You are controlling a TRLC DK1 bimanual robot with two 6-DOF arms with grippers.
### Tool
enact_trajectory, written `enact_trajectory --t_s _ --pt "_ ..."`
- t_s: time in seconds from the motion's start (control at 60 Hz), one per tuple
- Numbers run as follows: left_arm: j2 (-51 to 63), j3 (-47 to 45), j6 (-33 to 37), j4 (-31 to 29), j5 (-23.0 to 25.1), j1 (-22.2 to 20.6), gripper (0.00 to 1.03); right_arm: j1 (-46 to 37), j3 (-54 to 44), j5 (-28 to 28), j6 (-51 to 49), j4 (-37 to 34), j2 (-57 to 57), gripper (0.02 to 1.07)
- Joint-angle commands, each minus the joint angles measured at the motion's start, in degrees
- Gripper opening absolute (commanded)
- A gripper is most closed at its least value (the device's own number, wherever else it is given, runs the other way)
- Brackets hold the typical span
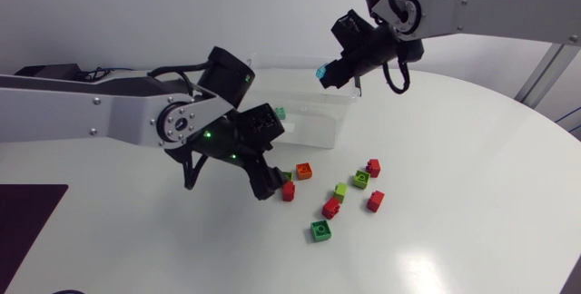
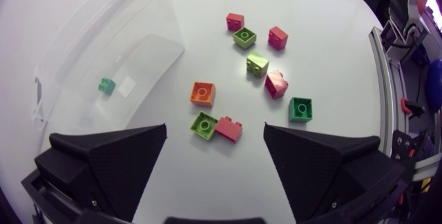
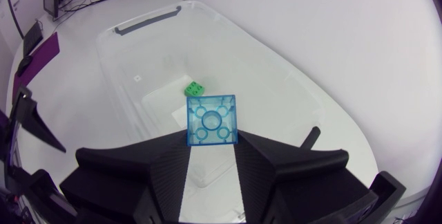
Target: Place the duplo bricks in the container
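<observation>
A clear plastic container point(image 1: 338, 120) stands at the back of the table with one small green brick point(image 1: 280, 112) inside. My right gripper point(image 1: 329, 73) hangs over its right end, shut on a translucent blue brick point(image 3: 211, 119); below it lie the container point(image 3: 148, 20) and the green brick point(image 3: 195, 88). My left gripper point(image 2: 214, 127) is open, low over the table. A lime brick point(image 2: 204, 125) and a red brick point(image 2: 228, 128) lie side by side between its fingertips. An orange brick point(image 2: 202, 93) lies just ahead of them.
Several more red and green bricks point(image 1: 360, 180) are scattered in front of the container, right of my left gripper point(image 1: 268, 183). A green one point(image 1: 320, 230) lies nearest the front. A dark mat point(image 1: 23, 217) lies at the table's left edge.
</observation>
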Motion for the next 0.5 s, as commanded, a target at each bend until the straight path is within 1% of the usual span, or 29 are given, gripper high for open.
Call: enact_trajectory --t_s 0.0,0.05,0.083,0.133,0.167,0.267,0.383,0.483 --pt "1.9 -1.6 3.5 1.1 0.8 -1.4 0.98 0.0 4.3 0.6 1.1 -0.1 4.4 0.43" --pt "2.3 -1.6 5.0 1.3 0.9 -2.1 0.98 0.0 5.7 0.7 1.1 -0.3 5.7 0.55" --pt "2.6 -1.7 6.2 1.3 0.9 -2.6 0.98 0.0 6.4 0.8 1.2 -0.5 6.2 0.67" --pt "2.9 -1.7 7.6 1.4 0.9 -3.2 0.98 -0.1 6.5 1.0 1.4 -0.6 6.2 0.88" --pt "3.5 -1.6 8.6 1.5 0.9 -3.6 0.98 -0.2 6.0 1.0 1.4 -0.7 5.6 0.93" --pt "5.5 -1.2 12.0 1.6 0.9 -4.2 0.98 -0.6 1.4 0.7 1.3 0.1 1.1 0.94" --pt "8.0 -0.5 16.1 1.3 0.7 -4.7 0.98 -1.4 -7.1 -1.3 0.1 1.7 -6.7 0.96" --pt "11.2 2.4 18.2 -1.7 0.7 -4.7 0.98 -1.9 -15.5 -3.0 -1.5 2.7 -13.9 0.96"
